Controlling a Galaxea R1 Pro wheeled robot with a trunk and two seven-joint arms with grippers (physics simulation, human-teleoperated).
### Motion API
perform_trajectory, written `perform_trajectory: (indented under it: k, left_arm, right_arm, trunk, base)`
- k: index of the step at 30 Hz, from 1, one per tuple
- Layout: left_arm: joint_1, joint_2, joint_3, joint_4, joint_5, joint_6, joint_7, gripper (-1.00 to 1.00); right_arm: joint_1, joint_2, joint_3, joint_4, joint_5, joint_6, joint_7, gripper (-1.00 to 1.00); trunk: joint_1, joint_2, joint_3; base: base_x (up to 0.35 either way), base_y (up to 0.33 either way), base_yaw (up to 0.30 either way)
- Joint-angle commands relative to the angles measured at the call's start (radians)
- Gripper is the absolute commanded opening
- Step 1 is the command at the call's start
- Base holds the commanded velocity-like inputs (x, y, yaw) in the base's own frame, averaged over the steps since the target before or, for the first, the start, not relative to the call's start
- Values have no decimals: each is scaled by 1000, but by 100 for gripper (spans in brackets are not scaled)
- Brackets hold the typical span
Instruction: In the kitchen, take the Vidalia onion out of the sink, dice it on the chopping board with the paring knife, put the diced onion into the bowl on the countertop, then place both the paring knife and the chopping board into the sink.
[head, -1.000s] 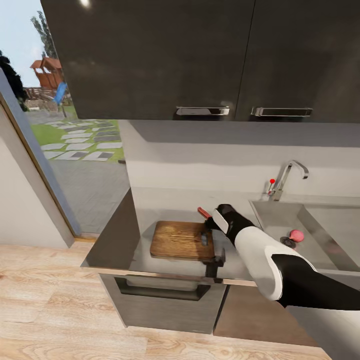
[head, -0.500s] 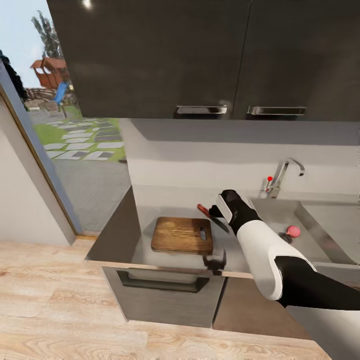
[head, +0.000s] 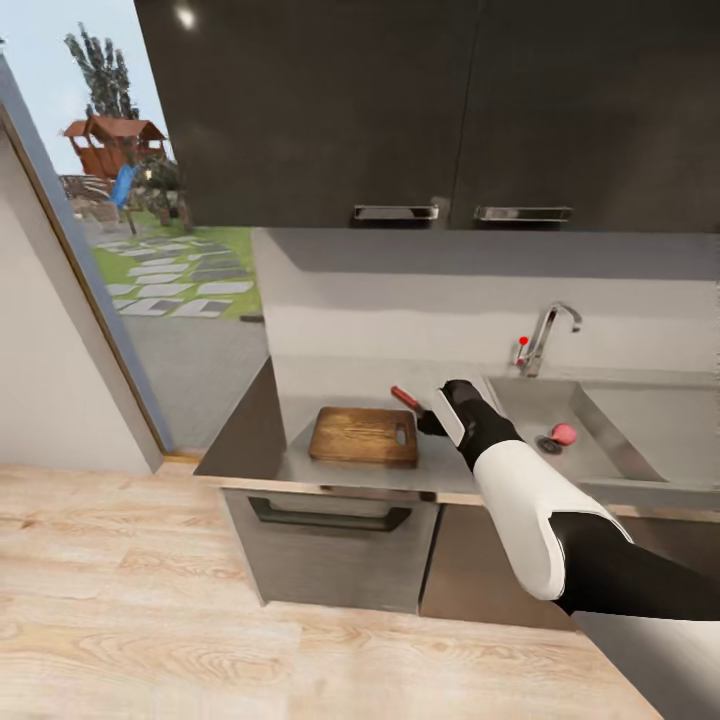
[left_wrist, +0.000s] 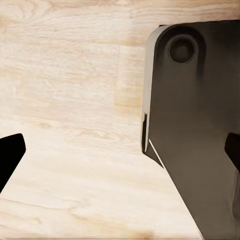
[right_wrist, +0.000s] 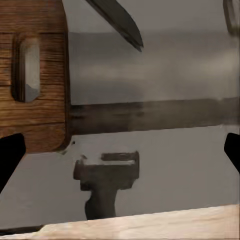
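Onion first: the small round pink-red Vidalia onion (head: 564, 434) sits in the rectangular matte grey sink (head: 520, 398), beside the round drain, below the angular chrome tap (head: 546, 338) with its red knob. To the left of the sink, the rectangular brown wooden chopping board (head: 364, 436) lies flat on the smooth grey table (head: 300, 455), its small dark slot hole towards the sink. The slim paring knife (head: 405, 398) with the red-brown handle lies on the table just beside that slotted end; the right wrist view shows its dark pointed blade resting off the board's corner.

The right gripper (head: 432, 422) hangs over the table between board and sink, close to the knife, its jaws wide apart and holding nothing. Its shadow falls on the grey surface near the front edge.

The left gripper (left_wrist: 120, 150) hangs low over the light wood floor (left_wrist: 70, 100), beside a dark rounded part of the robot, jaws also wide and empty.

Glossy dark grey cabinets (head: 400, 100) with steel bar handles hang above.
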Motion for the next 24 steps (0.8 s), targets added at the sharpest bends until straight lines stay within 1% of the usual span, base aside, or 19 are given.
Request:
perform_trajectory:
  k: [1, 22, 24]
  left_arm:
    - [-1, 0, 0, 2, 1, -5, 2, 100]
    - [-1, 0, 0, 3, 1, -5, 2, 100]
    - [-1, -1, 0, 3, 1, -5, 2, 100]
  right_arm:
    - [-1, 1, -4, 1, -6, 2, -7, 100]
    - [-1, 1, -4, 12, -6, -2, -3, 100]
    - [-1, 1, -4, 22, -6, -14, -2, 100]
  trunk:
    - [0, -2, -2]
    - [0, -2, -2]
    - [0, -2, -2]
  base:
    - [-336, 0, 0]
    - [-336, 0, 0]
    - [-336, 0, 0]
